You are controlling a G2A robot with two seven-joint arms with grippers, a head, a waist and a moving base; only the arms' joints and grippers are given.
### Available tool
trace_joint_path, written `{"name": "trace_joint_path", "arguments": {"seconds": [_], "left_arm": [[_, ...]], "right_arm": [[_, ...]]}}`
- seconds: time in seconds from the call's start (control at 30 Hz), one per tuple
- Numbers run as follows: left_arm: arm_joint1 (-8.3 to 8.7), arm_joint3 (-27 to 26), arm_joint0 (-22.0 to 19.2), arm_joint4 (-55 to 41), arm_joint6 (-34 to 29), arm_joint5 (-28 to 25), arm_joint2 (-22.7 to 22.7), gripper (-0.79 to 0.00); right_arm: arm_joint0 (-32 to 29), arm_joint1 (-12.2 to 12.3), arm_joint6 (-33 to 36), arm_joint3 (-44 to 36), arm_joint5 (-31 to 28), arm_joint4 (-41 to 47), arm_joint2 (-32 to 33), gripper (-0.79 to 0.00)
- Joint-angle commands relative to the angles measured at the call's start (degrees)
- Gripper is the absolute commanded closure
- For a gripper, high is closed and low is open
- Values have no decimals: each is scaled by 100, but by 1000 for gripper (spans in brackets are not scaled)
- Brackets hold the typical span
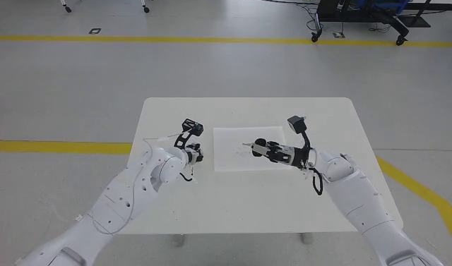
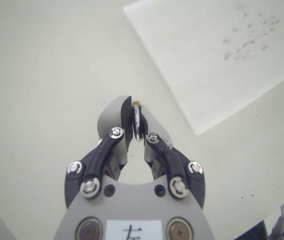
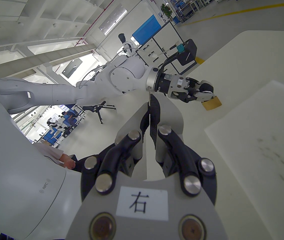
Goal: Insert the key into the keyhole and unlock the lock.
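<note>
My left gripper [image 2: 135, 104] is shut on the silver shackle of a brass padlock [image 2: 137, 126], holding it just above the table, left of the foam pad. The right wrist view shows that gripper farther off, with the padlock's brass body [image 3: 211, 103] hanging below its fingers. My right gripper [image 3: 149, 104] is shut on a thin silver key [image 3: 148, 95], whose blade points toward the padlock. In the top view the key [image 1: 246, 145] sticks out of the right gripper [image 1: 257, 147] over the pad, a short gap away from the left gripper [image 1: 194, 155].
A white foam pad [image 1: 248, 148] with small dents lies flat at the middle of the white table [image 1: 247, 202]. Beyond the table is open floor with yellow lines [image 1: 212, 39] and wheeled racks at the back.
</note>
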Motion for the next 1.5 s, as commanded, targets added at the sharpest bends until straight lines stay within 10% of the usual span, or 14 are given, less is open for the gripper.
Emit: {"name": "trace_joint_path", "arguments": {"seconds": [0.0, 0.47, 0.53, 0.7, 1.13, 1.47], "left_arm": [[-6, -22, 25, 93, 1, 40, -20, 0], [-60, -106, 141, 73, -226, -319, -221, 0], [-61, -134, 163, 135, -257, -327, -246, -228], [-55, -246, 256, 217, -377, -341, -333, -345], [-10, -514, 520, 405, -472, -456, -647, -6], [-126, -310, 372, 494, -557, -539, -564, 0]], "right_arm": [[0, 0, 0, 0, 0, 0, 0, 0], [0, 0, 0, 0, 0, 0, 0, 0], [0, 0, 0, 0, 0, 0, 0, 0], [0, 0, 0, 0, 0, 0, 0, 0], [0, 0, 0, 0, 0, 0, 0, 0], [0, 0, 0, 0, 0, 0, 0, 0]]}}
